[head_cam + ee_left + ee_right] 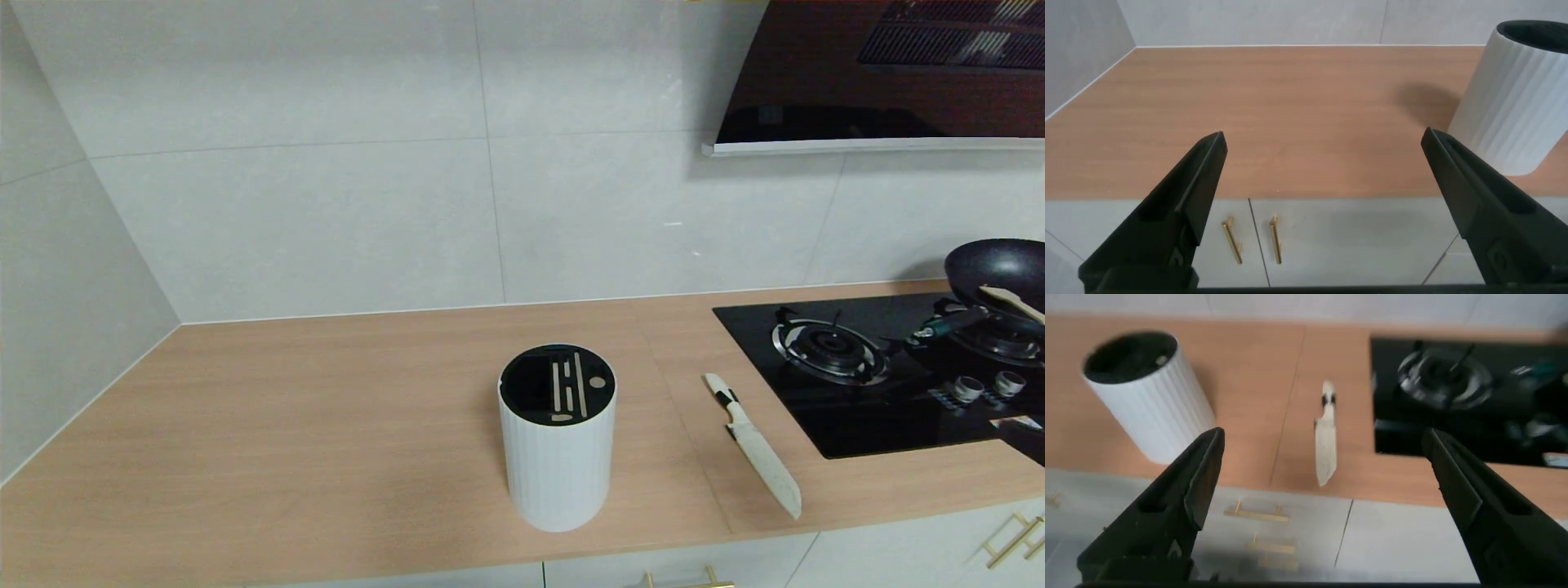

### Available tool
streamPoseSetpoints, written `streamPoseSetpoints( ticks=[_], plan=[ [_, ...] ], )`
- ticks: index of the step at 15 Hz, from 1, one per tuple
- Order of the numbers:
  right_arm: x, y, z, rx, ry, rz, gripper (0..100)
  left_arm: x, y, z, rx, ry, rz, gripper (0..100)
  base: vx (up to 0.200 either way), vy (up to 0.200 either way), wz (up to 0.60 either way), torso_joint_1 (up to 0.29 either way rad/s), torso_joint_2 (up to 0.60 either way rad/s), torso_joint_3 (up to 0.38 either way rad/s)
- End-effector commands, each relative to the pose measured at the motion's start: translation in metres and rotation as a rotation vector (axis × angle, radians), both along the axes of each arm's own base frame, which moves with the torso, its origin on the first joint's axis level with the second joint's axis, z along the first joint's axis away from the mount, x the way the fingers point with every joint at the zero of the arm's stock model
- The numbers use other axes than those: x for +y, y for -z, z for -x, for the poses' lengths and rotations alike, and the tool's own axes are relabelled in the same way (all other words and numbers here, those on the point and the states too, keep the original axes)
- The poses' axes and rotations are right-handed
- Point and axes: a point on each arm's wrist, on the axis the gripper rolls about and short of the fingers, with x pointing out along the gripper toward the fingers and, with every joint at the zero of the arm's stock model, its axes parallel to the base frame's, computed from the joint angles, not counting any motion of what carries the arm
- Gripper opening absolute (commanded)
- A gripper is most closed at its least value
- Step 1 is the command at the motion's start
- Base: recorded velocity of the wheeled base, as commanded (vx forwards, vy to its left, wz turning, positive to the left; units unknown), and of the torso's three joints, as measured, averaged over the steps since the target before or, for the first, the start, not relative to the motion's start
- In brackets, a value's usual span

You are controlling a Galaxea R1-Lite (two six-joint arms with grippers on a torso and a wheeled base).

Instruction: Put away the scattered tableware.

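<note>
A knife [755, 445] lies flat on the wooden counter [326, 425], in the strip between a white ribbed knife holder [557, 441] and the black gas hob [865, 384]. Its pale blade points toward the counter's front edge and its white handle, with a black band, points toward the back wall. The holder stands upright near the front edge, about midway along the counter, and its black top is cut with several slots. It stands apart from the knife. Two knobs [988, 385] sit along the hob's front edge, and the small markings beside them are too small to read. On the hob's right burner rests a dark pan [1000, 273] with a wooden spatula [1012, 302] lying in it, and a dark range hood [882, 73] hangs on the tiled wall above. The left gripper [1323, 143] has its jaws spread wide and hangs off the counter's front edge, over cabinet doors with gold handles [1233, 241], with the holder [1519, 98] to one side. The right gripper [1323, 437] also has its jaws spread wide and hangs above the front edge, with the knife [1326, 445] seen between its fingers and the holder [1147, 396] and hob [1470, 392] on either side.
</note>
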Motion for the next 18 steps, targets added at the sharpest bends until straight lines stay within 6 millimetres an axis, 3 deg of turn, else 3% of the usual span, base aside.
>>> streamPoseSetpoints(
  ticks=[1, 2, 3, 4, 8, 12, 18],
  plan=[
    [0.01, 0.021, -0.118, 0.224, -0.033, 0.009, 100, 0.0, 0.0, 0.0, 0.0, -0.001, 0.0, 100, 0.0, 0.0, 0.0, 0.0, 0.0, 0.0],
    [0.011, 0.031, -0.137, 0.259, -0.036, 0.01, 100, 0.0, 0.0, 0.0, 0.0, -0.002, 0.0, 100, 0.0, 0.0, 0.0, 0.0, 0.0, 0.0],
    [0.012, 0.037, -0.145, 0.278, -0.035, 0.012, 100, 0.0, 0.0, 0.0, 0.0, -0.002, 0.0, 100, 0.0, 0.0, 0.0, 0.0, 0.0, 0.0],
    [0.013, 0.055, -0.162, 0.328, -0.036, 0.013, 100, 0.0, 0.0, 0.0, 0.0, -0.001, 0.0, 100, 0.0, 0.0, 0.0, 0.0, 0.0, 0.0],
    [0.024, 0.104, -0.196, 0.425, -0.065, 0.039, 100, 0.0, 0.0, 0.0, 0.0, -0.002, 0.0, 100, 0.0, 0.0, 0.0, 0.0, 0.0, 0.0],
    [0.034, 0.147, -0.219, 0.457, -0.031, 0.088, 100, 0.0, 0.0, 0.0, 0.0, -0.002, 0.0, 100, 0.0, 0.0, 0.0, 0.0, 0.0, 0.0],
    [0.041, 0.185, -0.237, 0.451, 0.017, 0.132, 100, 0.0, 0.0, 0.0, 0.0, -0.001, 0.0, 100, 0.0, 0.0, 0.0, 0.0, 0.0, 0.0]
  ],
)
